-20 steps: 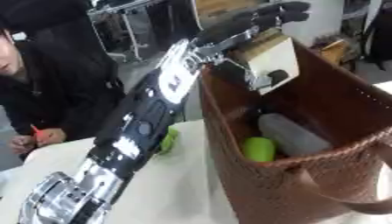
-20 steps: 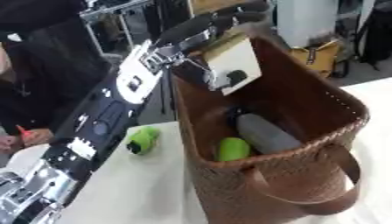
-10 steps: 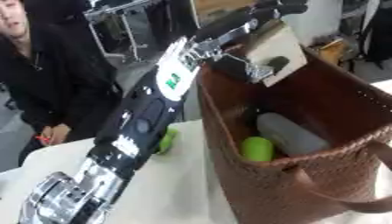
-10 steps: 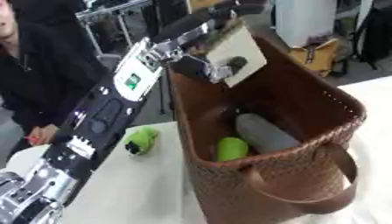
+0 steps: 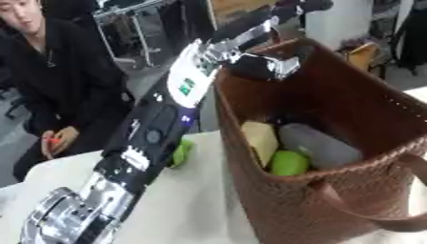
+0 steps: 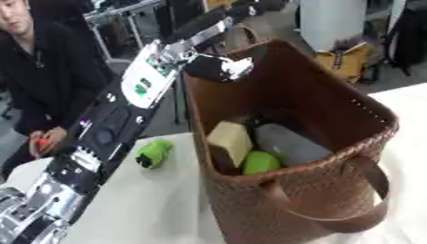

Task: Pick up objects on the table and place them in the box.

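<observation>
My left arm reaches up from the lower left, and its hand (image 5: 260, 27) hovers over the far-left rim of the brown woven basket (image 6: 333, 190). The hand is open, fingers stretched out, holding nothing. Inside the basket a beige block (image 6: 229, 138) leans against the left wall, beside a green round object (image 6: 260, 162) and a grey object (image 6: 288, 145). A small green object (image 6: 153, 152) lies on the white table (image 6: 158, 209) left of the basket, close to my forearm. My right hand shows in neither view.
A person in black sits at the far left edge of the table, hands near the edge. The basket's handle (image 6: 333, 224) hangs over its near side. Racks and chairs stand behind the table.
The beige block has left my left hand and now lies inside the basket. The hand stays above the rim with its fingers straightened.
</observation>
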Controlling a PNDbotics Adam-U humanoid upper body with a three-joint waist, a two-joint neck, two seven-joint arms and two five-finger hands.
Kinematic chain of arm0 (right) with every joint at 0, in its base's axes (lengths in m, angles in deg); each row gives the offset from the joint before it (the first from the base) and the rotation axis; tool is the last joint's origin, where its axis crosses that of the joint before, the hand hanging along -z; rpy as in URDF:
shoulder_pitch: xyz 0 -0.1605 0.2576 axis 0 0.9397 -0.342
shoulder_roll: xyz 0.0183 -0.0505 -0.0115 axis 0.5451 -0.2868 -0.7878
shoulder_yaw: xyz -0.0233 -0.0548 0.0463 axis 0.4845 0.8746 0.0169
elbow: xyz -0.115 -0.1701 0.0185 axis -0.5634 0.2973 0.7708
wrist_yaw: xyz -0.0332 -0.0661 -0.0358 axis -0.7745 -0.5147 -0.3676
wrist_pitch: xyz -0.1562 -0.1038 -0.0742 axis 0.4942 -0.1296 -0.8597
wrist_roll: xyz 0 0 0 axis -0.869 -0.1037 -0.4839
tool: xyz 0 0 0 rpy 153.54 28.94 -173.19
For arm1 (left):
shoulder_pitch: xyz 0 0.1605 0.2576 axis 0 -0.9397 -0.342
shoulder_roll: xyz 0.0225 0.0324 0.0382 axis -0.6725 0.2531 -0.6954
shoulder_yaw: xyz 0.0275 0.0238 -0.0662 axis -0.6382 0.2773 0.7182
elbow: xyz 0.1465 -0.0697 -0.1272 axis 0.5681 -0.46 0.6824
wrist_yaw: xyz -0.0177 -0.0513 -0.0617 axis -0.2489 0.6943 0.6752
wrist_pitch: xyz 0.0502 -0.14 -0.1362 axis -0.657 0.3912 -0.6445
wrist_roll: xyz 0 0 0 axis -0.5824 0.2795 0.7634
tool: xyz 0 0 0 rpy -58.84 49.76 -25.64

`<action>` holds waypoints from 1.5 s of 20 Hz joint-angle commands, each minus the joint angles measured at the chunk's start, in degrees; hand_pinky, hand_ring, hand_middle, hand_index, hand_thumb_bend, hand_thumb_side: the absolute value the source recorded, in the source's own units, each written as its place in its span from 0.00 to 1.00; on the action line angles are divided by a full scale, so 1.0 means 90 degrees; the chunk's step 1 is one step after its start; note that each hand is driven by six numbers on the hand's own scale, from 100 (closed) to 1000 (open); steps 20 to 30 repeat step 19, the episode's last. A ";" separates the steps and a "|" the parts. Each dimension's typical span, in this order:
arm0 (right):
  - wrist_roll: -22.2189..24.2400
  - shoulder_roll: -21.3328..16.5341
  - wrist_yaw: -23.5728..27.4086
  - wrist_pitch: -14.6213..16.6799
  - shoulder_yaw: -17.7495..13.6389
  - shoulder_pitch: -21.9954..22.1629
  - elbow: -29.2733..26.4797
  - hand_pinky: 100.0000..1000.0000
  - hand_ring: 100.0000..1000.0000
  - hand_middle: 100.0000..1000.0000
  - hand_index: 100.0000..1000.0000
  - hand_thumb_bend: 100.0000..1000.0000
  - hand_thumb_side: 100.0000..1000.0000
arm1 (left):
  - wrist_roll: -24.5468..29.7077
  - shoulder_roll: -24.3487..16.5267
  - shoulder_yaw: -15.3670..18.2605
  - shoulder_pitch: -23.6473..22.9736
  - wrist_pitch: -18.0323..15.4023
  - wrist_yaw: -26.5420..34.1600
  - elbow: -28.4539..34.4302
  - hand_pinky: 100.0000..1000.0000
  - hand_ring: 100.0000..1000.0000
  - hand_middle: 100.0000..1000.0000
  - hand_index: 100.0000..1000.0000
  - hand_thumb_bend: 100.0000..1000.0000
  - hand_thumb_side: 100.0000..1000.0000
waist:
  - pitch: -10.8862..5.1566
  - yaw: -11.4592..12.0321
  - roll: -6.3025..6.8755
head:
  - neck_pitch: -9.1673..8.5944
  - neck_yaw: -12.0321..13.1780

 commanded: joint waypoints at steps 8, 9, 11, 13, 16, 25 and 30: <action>-0.0092 -0.0176 0.0063 0.0155 -0.0020 0.0008 -0.0076 0.81 0.74 0.67 0.76 0.00 0.98 | 0.1279 -0.0301 0.0092 0.0093 -0.1181 0.0488 0.0483 1.00 1.00 1.00 1.00 0.00 0.29 | -0.0145 0.0104 -0.0124 | 0.0016 -0.0045; -0.0103 -0.0175 0.0059 0.0161 -0.0031 0.0032 -0.0076 0.81 0.74 0.67 0.76 0.00 0.99 | 0.1141 -0.0350 0.0123 0.0064 -0.1118 0.0576 0.0590 1.00 1.00 1.00 1.00 0.00 0.23 | -0.0166 0.0141 -0.0140 | 0.0049 -0.0069; -0.0162 -0.0181 0.0039 0.0195 -0.0077 0.0136 -0.0076 0.81 0.74 0.67 0.76 0.00 0.99 | 0.0521 -0.0646 0.0223 -0.0158 -0.0855 0.1022 0.1178 0.91 1.00 0.99 1.00 0.00 0.22 | -0.0239 0.0276 -0.0194 | 0.0182 -0.0136; -0.0229 -0.0179 0.0009 0.0220 -0.0115 0.0212 -0.0076 0.81 0.74 0.67 0.76 0.00 0.99 | -0.0028 -0.0993 0.0209 -0.0457 -0.0497 0.1434 0.1913 0.87 0.97 0.95 0.99 0.00 0.24 | -0.0285 0.0361 -0.0231 | 0.0254 -0.0163; -0.0306 -0.0167 -0.0021 0.0235 -0.0147 0.0282 -0.0076 0.81 0.74 0.67 0.75 0.00 0.99 | -0.0512 -0.1447 0.0196 -0.0933 -0.0016 0.1849 0.2848 0.81 0.92 0.89 0.94 0.00 0.27 | -0.0329 0.0447 -0.0285 | 0.0329 -0.0179; -0.0381 -0.0144 -0.0047 0.0264 -0.0177 0.0346 -0.0076 0.81 0.74 0.67 0.75 0.00 1.00 | -0.0844 -0.1847 0.0281 -0.1531 0.0367 0.2207 0.3668 0.74 0.87 0.85 0.93 0.00 0.35 | -0.0355 0.0529 -0.0358 | 0.0378 -0.0184; -0.0381 -0.0144 -0.0047 0.0264 -0.0177 0.0346 -0.0076 0.81 0.74 0.67 0.75 0.00 1.00 | -0.0844 -0.1847 0.0281 -0.1531 0.0367 0.2207 0.3668 0.74 0.87 0.85 0.93 0.00 0.35 | -0.0355 0.0529 -0.0358 | 0.0378 -0.0184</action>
